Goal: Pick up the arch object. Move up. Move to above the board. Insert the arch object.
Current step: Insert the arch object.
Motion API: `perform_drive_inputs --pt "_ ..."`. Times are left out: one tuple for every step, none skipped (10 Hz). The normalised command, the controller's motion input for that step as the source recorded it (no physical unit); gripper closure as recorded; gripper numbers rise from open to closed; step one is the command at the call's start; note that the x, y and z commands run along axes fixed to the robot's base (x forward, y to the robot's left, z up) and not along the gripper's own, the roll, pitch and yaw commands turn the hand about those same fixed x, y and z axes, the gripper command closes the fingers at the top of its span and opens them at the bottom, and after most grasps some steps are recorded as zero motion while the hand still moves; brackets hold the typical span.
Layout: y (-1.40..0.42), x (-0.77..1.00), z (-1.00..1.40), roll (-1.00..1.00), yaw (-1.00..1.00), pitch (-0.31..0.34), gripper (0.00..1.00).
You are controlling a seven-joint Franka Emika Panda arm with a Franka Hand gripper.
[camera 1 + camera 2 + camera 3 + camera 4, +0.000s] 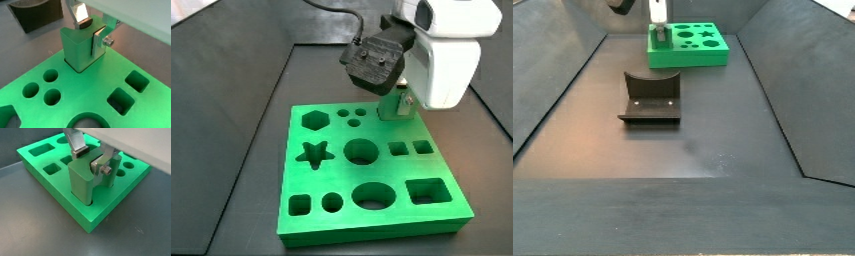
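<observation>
Dark floor all round; your gripper [93, 159] pinches the arch object [87, 180], which stands upright, its foot already in a cut-out near the board [47, 178] edge. Seating and release look left.

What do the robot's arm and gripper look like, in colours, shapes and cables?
In a side view the arm is a bulky white shell carrying a black rounded camera block, with a black cable looping away. The gripper has two flat silver fingers with dark pads; a round screw head shows on one plate.
</observation>
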Motion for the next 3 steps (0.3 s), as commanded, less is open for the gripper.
perform_drive_inputs --pt "0.00 0.00 -0.13 0.00 0.00 -0.091 1.00" --pt "0.00 0.00 0.00 0.00 -0.01 0.000 1.00" --pt "0.00 0.00 0.00 0.00 0.00 0.000 1.00"
